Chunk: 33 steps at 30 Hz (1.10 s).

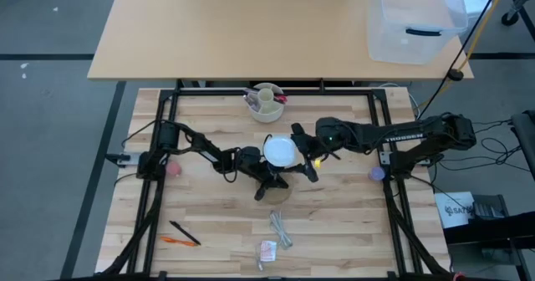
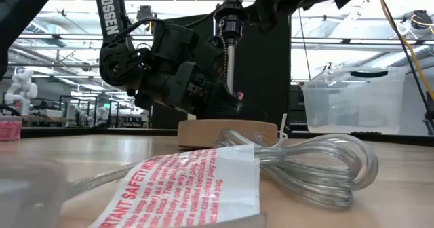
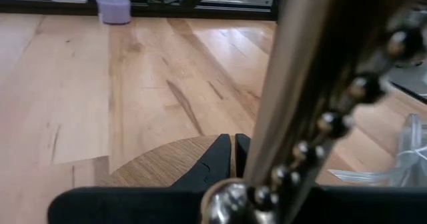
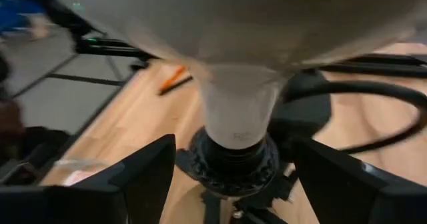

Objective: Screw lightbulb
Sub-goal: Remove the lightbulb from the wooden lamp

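A lamp stands mid-table: a round tan wooden base [image 1: 280, 193], a brass pole [image 2: 230, 65] with a bead chain [image 3: 333, 117], and a black socket [image 4: 233, 161]. The white lightbulb [image 1: 280, 150] stands upright with its neck [image 4: 240, 111] in the socket. My right gripper [image 1: 304, 154] is open at the bulb's right. Its fingers stand on either side of the neck, with gaps showing in the right wrist view. My left gripper [image 3: 232, 159] is shut on the pole, low at the base. My left gripper's shut fingertips [image 3: 217, 164] reach past the foot of the pole, just over the wooden base. They come slanting down from the table's left. The base sits flat on the table.
A cream cup with pens [image 1: 266, 101] stands behind the lamp. The lamp's clear cord [image 1: 280, 229] and its safety tag [image 1: 267, 250] lie toward the near edge. Pens [image 1: 180, 235] lie near left. A purple cup [image 1: 378, 173] is at right and a pink one [image 1: 173, 169] at left.
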Each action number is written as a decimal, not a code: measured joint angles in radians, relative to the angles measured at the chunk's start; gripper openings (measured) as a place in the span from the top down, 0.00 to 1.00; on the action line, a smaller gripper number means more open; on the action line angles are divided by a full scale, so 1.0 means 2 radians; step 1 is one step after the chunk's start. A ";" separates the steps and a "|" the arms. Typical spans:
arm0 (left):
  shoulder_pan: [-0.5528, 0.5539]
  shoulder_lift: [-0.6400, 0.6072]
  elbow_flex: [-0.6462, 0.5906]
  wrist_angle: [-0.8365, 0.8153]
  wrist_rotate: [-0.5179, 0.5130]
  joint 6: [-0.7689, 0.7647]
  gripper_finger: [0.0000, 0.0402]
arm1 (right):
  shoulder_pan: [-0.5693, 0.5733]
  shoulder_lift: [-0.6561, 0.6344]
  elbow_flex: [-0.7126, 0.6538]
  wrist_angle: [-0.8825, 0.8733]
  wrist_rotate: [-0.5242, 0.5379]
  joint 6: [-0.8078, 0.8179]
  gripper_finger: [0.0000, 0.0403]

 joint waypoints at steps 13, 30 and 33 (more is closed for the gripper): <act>0.001 0.000 0.000 0.000 -0.081 -0.001 0.94 | 0.108 0.004 -0.001 0.016 0.299 0.047 0.27; 0.001 0.000 0.000 0.003 -0.137 -0.008 0.94 | 0.135 0.105 -0.001 0.287 0.492 -0.040 0.27; 0.001 0.000 0.000 0.004 -0.139 -0.008 0.94 | 0.135 0.105 -0.002 0.305 0.495 -0.063 0.27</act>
